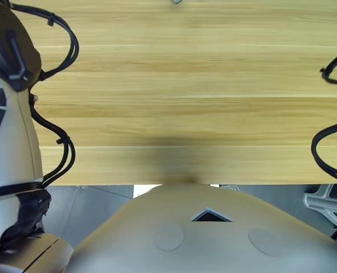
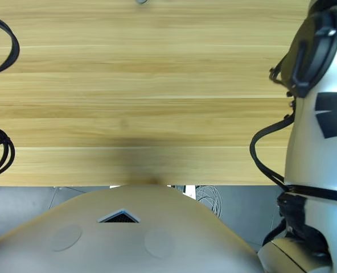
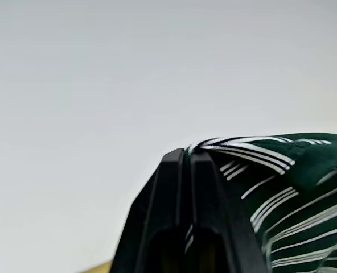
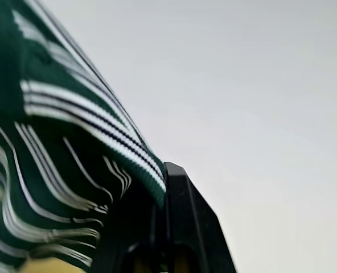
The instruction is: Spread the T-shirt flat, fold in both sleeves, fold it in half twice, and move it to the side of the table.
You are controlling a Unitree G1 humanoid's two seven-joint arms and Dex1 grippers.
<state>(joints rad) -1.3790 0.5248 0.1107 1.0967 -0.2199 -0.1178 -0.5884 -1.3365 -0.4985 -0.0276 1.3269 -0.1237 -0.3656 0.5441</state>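
The T-shirt (image 3: 288, 187) is dark green with thin white stripes. In the left wrist view a fold of it is pinched between the black fingers of my left gripper (image 3: 187, 156), which is shut on the cloth, with a pale wall behind. My right gripper (image 4: 163, 190) is likewise shut on the T-shirt (image 4: 49, 159), whose ribbed striped edge drapes over its black fingers. In the eye views both arms are raised at the sides of the wooden table (image 1: 180, 85), my left forearm (image 1: 6, 114) and my right forearm (image 2: 322, 114) rising past the frame's upper edge.
The table's near edge (image 1: 174, 183) runs across the lower part of the eye views, with grey floor below it. A small metal object (image 1: 176, 1) lies at the frame's upper edge. Black cables (image 1: 60, 45) loop beside each arm.
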